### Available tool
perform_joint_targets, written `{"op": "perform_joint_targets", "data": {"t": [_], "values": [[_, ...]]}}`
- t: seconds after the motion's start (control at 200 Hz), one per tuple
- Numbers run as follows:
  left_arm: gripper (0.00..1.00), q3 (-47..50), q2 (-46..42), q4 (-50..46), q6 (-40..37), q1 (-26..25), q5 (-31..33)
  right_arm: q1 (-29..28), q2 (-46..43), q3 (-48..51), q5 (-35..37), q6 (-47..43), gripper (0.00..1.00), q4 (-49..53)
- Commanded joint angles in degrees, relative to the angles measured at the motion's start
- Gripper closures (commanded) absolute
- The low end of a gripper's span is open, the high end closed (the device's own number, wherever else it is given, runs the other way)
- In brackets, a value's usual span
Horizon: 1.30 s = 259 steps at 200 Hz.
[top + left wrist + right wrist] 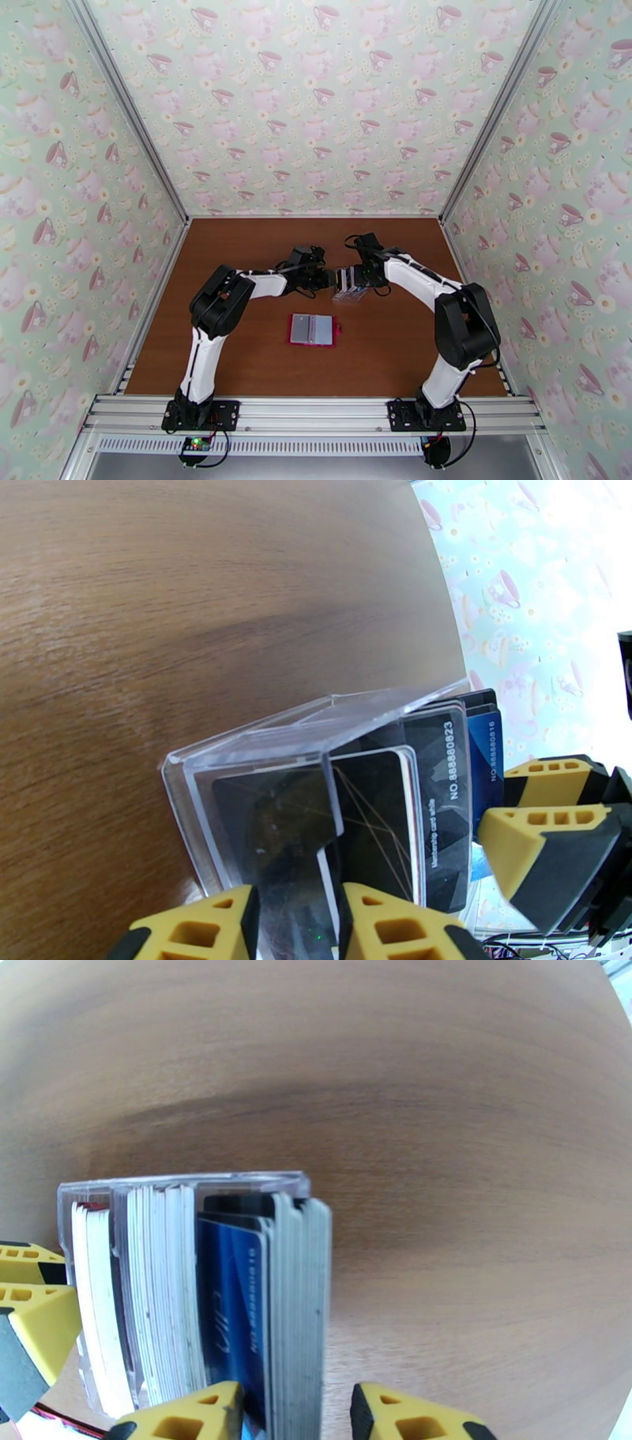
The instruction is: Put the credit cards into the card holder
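The card holder (312, 329), a red wallet, lies open and flat with its pale grey inside up, near the table's middle. Beyond it a clear plastic rack (347, 290) holds the credit cards (442, 796) on edge: black ones, a blue one (233, 1307) and white ones (162, 1291). My left gripper (299, 930) is open at the rack's (261, 748) near end wall. My right gripper (296, 1422) straddles a grey-edged stack of cards (300, 1307) at the rack's other end, open, with a narrow gap beside one finger. Its fingers (545, 843) also appear in the left wrist view.
Both arms meet over the rack at mid-table, left gripper (326, 278) facing right gripper (357, 275). Bare brown tabletop (237, 347) surrounds the wallet. Patterned walls with metal rails enclose the table on three sides.
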State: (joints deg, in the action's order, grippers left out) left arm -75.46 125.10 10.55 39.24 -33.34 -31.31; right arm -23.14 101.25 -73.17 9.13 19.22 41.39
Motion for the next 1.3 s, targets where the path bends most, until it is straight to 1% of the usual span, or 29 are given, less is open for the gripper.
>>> {"op": "perform_joint_targets", "data": {"t": [0.0,0.225,0.366,0.661,0.751,0.826,0.892,0.982,1.152,1.292], "values": [[0.69,2.9,3.86,-8.44,-0.04,0.62,3.09,-0.31,1.03,-0.01,0.72,-0.6,0.57,2.15],[0.69,3.03,3.73,-8.48,-0.05,0.62,3.19,-0.59,-1.23,-0.01,7.94,-0.05,0.6,4.0],[0.69,3.12,3.82,-8.61,-0.07,0.74,3.38,-0.59,-3.35,-0.83,9.91,0.02,0.61,4.99],[0.69,3.21,3.66,-8.76,-0.05,0.87,3.45,-0.59,-3.42,-1.76,9.84,-0.33,0.63,5.75],[0.69,3.23,3.64,-8.74,-0.07,0.82,3.39,-0.59,-3.32,-1.6,9.36,-0.42,0.66,5.49],[0.69,3.21,3.63,-8.74,-0.06,0.91,3.36,-0.55,-3.02,-1.54,8.97,-0.51,0.7,5.55],[0.69,3.23,3.64,-8.7,-0.05,0.91,3.36,-0.59,-2.91,-1.59,8.63,-0.59,0.77,5.49],[0.69,3.22,3.66,-8.7,-0.09,0.91,3.32,-0.53,-3.17,-1.64,8.63,-0.65,0.82,5.5],[0.69,3.21,3.66,-8.61,-0.09,0.91,3.19,-0.86,-3.12,-1.89,9.28,-0.77,0.82,5.89],[0.69,3.22,3.66,-8.62,-0.09,0.89,3.2,-1.44,-2.47,-2.15,10.43,-0.85,0.79,6.34]]}}
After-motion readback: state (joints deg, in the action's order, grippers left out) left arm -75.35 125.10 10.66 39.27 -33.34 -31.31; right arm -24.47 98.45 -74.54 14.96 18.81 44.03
